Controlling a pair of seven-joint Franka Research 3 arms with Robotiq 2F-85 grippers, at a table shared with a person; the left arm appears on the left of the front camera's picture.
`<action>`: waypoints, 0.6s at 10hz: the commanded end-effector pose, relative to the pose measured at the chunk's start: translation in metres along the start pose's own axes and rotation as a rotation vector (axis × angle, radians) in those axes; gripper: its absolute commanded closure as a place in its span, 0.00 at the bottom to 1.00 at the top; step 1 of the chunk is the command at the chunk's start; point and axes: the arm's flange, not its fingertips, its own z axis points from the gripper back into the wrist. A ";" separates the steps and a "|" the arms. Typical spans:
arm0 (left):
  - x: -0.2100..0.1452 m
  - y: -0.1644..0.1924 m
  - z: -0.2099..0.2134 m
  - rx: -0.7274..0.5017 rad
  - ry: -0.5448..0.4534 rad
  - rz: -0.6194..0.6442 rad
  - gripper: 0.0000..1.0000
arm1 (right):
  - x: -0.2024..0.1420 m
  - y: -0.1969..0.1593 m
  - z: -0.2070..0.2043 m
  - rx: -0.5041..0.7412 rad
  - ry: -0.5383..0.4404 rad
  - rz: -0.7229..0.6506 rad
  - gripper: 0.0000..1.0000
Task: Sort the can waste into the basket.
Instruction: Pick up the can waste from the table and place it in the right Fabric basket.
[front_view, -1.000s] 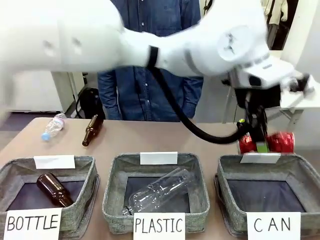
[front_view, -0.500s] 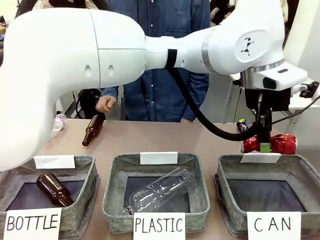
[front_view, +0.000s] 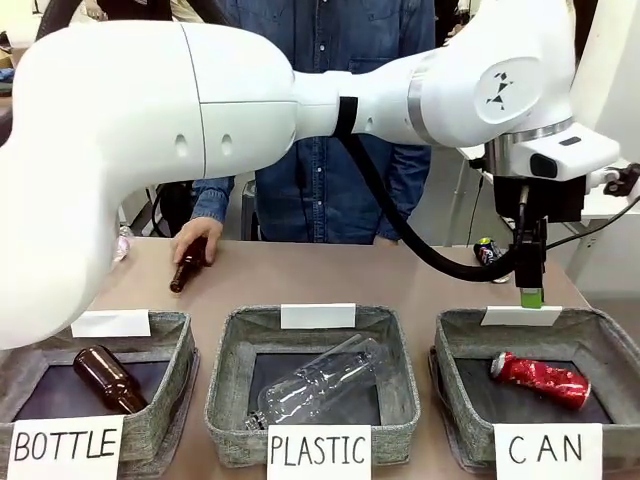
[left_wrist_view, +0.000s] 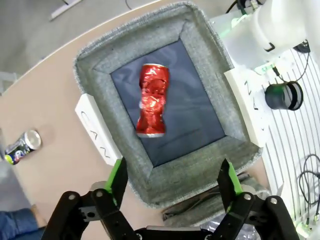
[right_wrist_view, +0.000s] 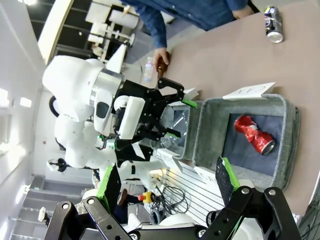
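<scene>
And there it is: the crushed red can (front_view: 538, 379) is found lying on its side on the dark floor of the CAN basket (front_view: 610, 335), at 4 o'clock in the front view, touched by nothing. The left tool (left_wrist_view: 173, 176) is hung above that basket's far rim, jaws spread wide, nothing between them; the right tool (right_wrist_view: 166, 182) is likewise seen wide and empty, well apart from the baskets. One can is judged sorted and one left: the black can (front_view: 486, 250) is spotted on its side on the table (front_view: 320, 275), just past the basket at its 11 o'clock. The step in hand is judged to be the clearing of the left tool from over the basket. A straight lift is called for, so that the rim and the white sign (front_view: 520, 316) are not clipped. The jaws are best left wide, since the black can must be straddled next, across its round body, and it is likely to roll if nudged by one finger first. Now the count. Two cans are tallied, one red, one black. Three baskets are counted: the BOTTLE basket (front_view: 180, 340) at 8 o'clock, the PLASTIC basket (front_view: 222, 400) at 6 o'clock, and the CAN one. A brown bottle (front_view: 105, 378) is made out in the BOTTLE basket, and a second brown bottle (front_view: 183, 270) on the table at 9 o'clock, under a person's hand (front_view: 195, 240). One clear bottle (front_view: 320, 385) is seen in the PLASTIC basket.
</scene>
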 end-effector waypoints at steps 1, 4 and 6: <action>0.007 0.009 0.008 0.008 0.028 0.018 0.00 | -0.003 0.001 0.000 0.016 -0.008 -0.005 0.00; -0.002 0.006 0.024 -0.057 0.062 0.046 0.00 | -0.003 0.001 0.000 0.016 -0.008 -0.005 0.00; -0.030 -0.040 0.071 -0.092 0.197 0.017 0.00 | 0.004 0.001 -0.009 0.010 0.047 -0.001 0.00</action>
